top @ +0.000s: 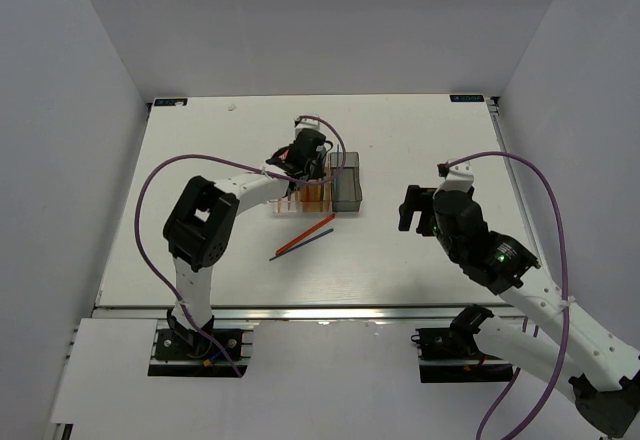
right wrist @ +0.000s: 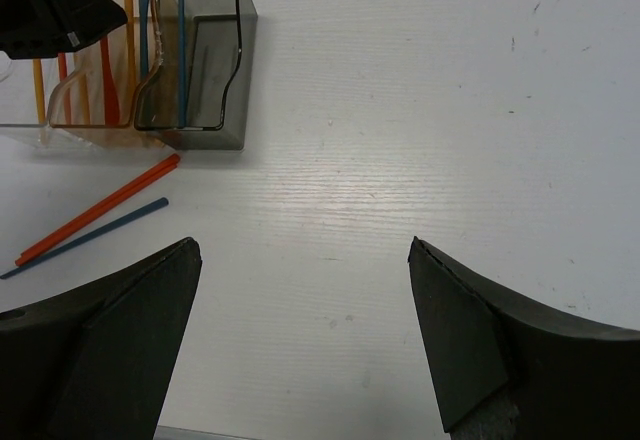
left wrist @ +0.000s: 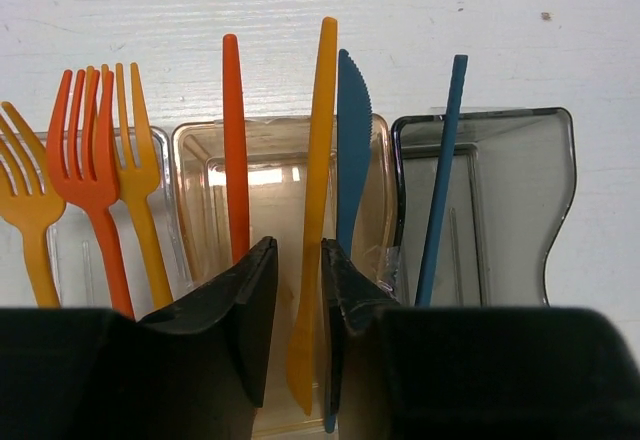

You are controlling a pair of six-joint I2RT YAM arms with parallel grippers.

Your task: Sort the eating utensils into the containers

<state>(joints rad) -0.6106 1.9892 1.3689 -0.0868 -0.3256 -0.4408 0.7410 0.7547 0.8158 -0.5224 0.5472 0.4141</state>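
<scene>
My left gripper [left wrist: 298,245] hangs over the tan container [left wrist: 200,200], jaws a little apart, so open. A yellow-orange knife [left wrist: 320,140] lies between them in that bin, beside a red-orange handle [left wrist: 233,140] and a blue knife [left wrist: 353,130]. The clear container [left wrist: 70,255] on the left holds two yellow-orange forks [left wrist: 88,150] and a red-orange one. In the dark grey container [left wrist: 510,210] stands one blue handle [left wrist: 442,170]. An orange utensil [right wrist: 100,210] and a blue one [right wrist: 90,235] lie loose on the table. My right gripper [right wrist: 303,250] is wide open and empty over bare table.
The three bins [top: 347,188] sit in a row mid-table under the left gripper [top: 305,155]. The loose utensils [top: 305,235] lie just in front of them. The right gripper [top: 415,210] hovers to their right. White walls enclose the table.
</scene>
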